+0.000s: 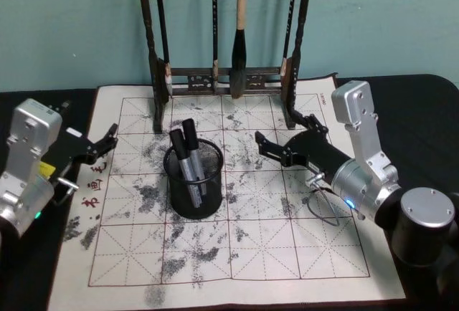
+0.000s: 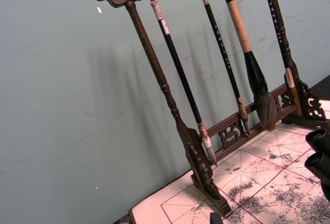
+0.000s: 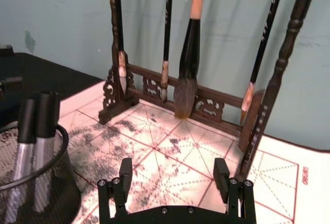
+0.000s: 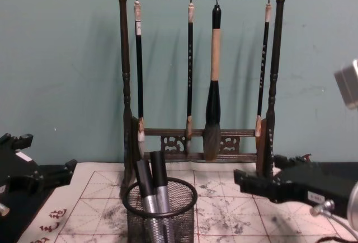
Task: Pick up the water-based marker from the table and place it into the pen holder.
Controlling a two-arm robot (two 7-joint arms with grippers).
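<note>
Here, two water-based markers (image 1: 188, 159) stood upright inside the black mesh pen holder (image 1: 194, 179) on the ink-stained cloth (image 1: 237, 246), while the left gripper (image 1: 105, 141) and right gripper (image 1: 276, 146) hovered either side, fingers apart and empty.

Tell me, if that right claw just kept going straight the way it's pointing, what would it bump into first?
Most likely the wooden brush rack. The open right gripper faces its carved base rail across bare cloth, with the pen holder off to one side. Depth is hard to judge.
</note>
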